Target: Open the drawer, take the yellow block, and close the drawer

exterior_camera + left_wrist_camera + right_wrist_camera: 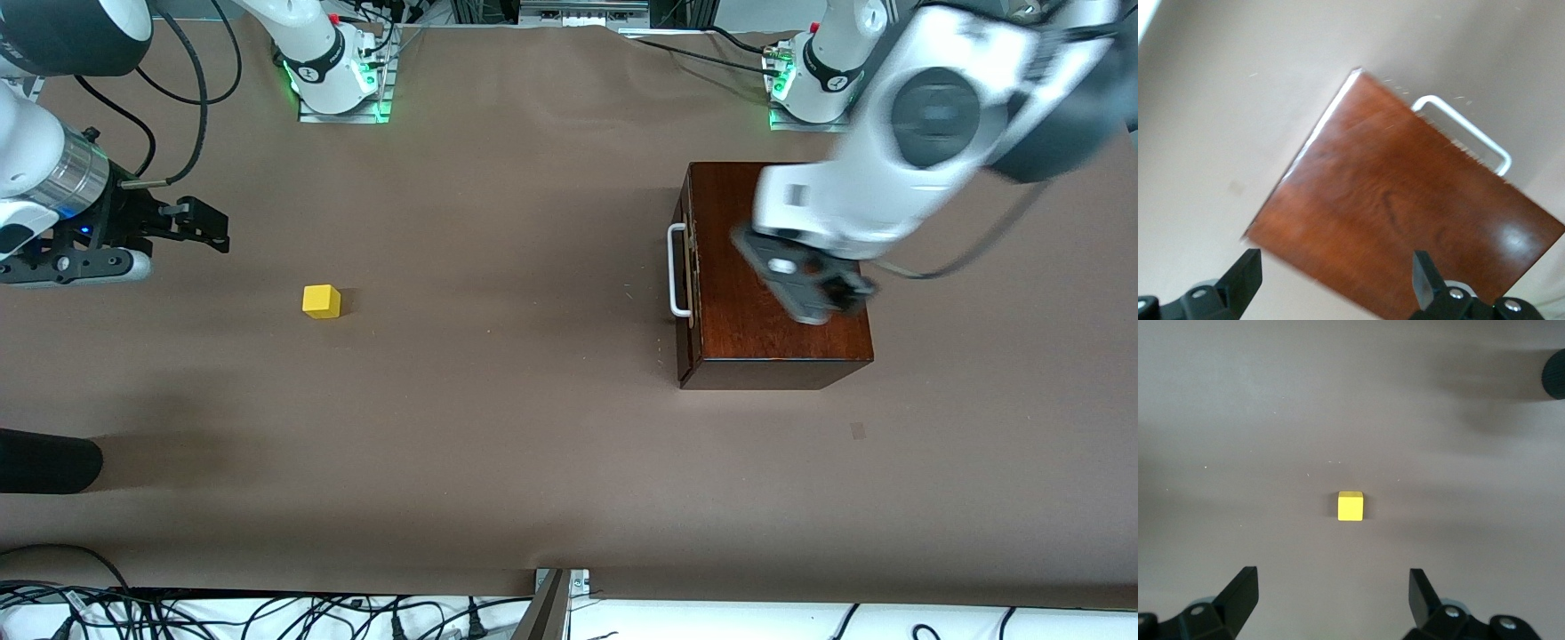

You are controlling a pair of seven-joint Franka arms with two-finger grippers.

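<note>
The dark reddish-brown polished wooden box [773, 293] sits on the brown tabletop [498, 427] toward the left arm's end, closer to the edge where the arm bases stand than to the edge nearest the front camera. Its drawer [685, 284] is pushed fully in, the dark front flush with the box, and the white loop handle [678, 270] faces the middle of the tabletop. A broad stretch of bare surface lies in front of that handle.

The left hand [813, 289] hangs over the lid of the box, touching nothing; the left wrist view shows its two dark fingers [1421, 277] spread wide, with the lid [1405, 220] and the handle [1465, 133] below them.

The small bright yellow cube [321, 300] rests on the tabletop toward the right arm's end, well apart from the box and out in the open, with bare surface on every side. The right hand [200, 227] hovers near the right arm's end edge, high above the tabletop and well away from the cube. In the right wrist view its fingers [1421, 593] stand wide apart, and the cube [1351, 506] lies clear of them.

A dark rounded object [44, 460] juts in from the right arm's end edge, nearer to the front camera than the cube.
</note>
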